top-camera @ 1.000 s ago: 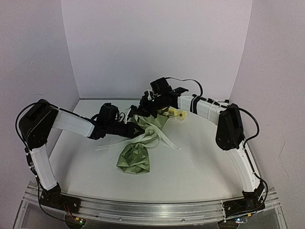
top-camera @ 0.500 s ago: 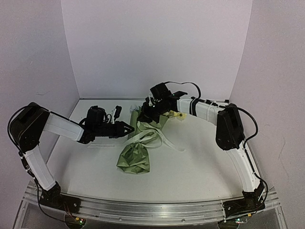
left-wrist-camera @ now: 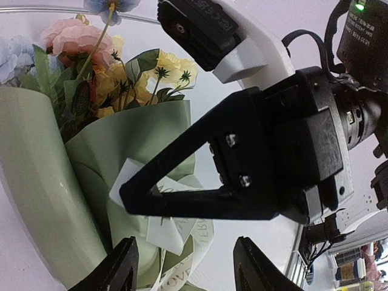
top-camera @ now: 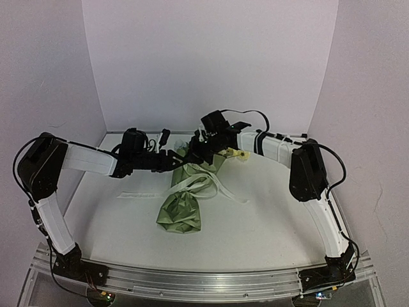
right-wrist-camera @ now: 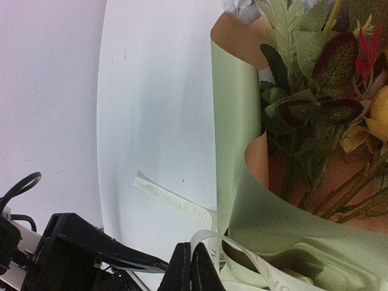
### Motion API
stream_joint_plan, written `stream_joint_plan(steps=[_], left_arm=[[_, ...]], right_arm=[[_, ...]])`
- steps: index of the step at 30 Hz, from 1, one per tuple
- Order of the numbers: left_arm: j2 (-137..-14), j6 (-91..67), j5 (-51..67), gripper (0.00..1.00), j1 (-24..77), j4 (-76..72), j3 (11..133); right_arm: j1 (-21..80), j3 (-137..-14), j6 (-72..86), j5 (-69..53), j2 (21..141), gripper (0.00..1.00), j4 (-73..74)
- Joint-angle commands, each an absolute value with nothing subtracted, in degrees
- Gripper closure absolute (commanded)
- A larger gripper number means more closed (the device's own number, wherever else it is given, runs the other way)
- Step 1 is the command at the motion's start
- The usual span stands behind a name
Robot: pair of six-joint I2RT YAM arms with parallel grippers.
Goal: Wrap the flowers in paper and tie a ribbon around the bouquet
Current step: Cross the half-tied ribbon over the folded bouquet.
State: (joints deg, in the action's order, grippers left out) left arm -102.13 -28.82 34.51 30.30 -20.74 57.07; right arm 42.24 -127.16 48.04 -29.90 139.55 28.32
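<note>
Left arm: is hanging stretched low over the surface point(top-camera: 275, 217), forearm nearly level, wrist pointing at the bouquet point(top-camera: 182, 208).
Left tool point(left-wrist-camera: 187, 251): is standing spread, gripping nothing, beside the paper point(left-wrist-camera: 36, 182).
Right arm: is arching in from the far right.
Right tool point(right-wrist-camera: 193, 270): is pinching the ribbon point(right-wrist-camera: 208, 236), pressed together.
Bouquet: is lying mid-surface, flowers point(left-wrist-camera: 151, 79) facing the back wall.

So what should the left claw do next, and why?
Probably ease the left gripper forward and close on the ribbon beside the right gripper. Its jaws are open and empty, the right gripper is shut, seemingly pinching the ribbon at the bouquet, and the ribbon's ends lie loose.
</note>
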Motion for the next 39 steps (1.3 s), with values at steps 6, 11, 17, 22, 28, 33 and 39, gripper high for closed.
stream_joint_plan(steps=[6,11,17,22,28,33,39], left_arm=[[-104.84,-22.47,29.33,0.44,31.77,-11.51,62.64],[-105.47,-24.42,27.35,0.52,32.08,-14.09,62.32],[-106.58,-26.84,28.4,0.71,32.08,-17.08,61.74],[-107.69,-29.55,29.33,0.92,32.08,-19.77,61.55],[-108.46,-31.91,28.93,1.0,32.08,-21.79,61.7],[-108.45,-33.24,27.5,1.0,32.09,-22.49,61.45],[-108.3,-33.97,25.81,1.0,32.0,-21.85,62.66]], right_arm=[[43.07,-129.85,50.14,-31.67,137.99,1.0,27.08],[43.24,-129.36,50.23,-31.79,137.43,1.0,26.72],[43.24,-126.14,48.0,-30.91,134.8,0.97,26.81],[43.24,-122.33,45.97,-29.78,131.84,0.88,26.89],[43.28,-112.57,42.09,-23.73,122.8,0.62,26.82],[43.36,-103.41,39.94,-18.64,114.62,0.52,26.93],[45.91,-94.88,38.66,-15.95,110.94,0.55,27.76]])
